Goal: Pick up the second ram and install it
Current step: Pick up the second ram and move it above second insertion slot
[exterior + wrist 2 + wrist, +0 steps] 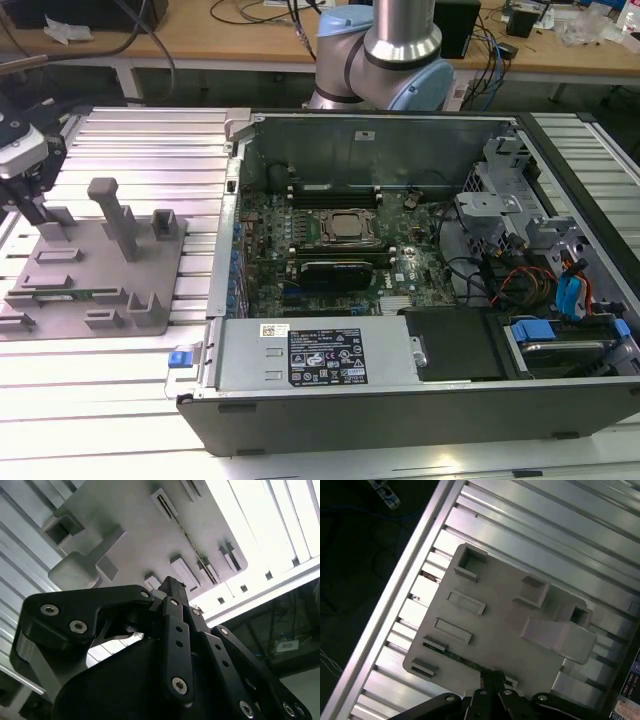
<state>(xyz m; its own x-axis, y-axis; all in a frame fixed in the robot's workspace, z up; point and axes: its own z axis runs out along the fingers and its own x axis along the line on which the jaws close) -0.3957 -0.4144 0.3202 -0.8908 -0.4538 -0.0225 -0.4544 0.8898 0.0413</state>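
The second ram [75,294] is a thin green stick standing on edge in a slot near the front of the grey holder plate [105,262], at the exterior view's left. It also appears as a narrow green line in both wrist views [456,658] [194,547]. My gripper [37,207] hangs above the middle of the plate, a short way above and behind the ram. Its black fingertips [493,676] meet at a point [171,586], shut with nothing between them.
The plate carries a tall grey post [115,212] and several small blocks. An open computer case [400,400] fills the middle and right, with the silver processor [347,226] and a black card [335,270] on its board. The arm's base [385,60] stands behind the case. Ribbed aluminium table [150,135] lies all round.
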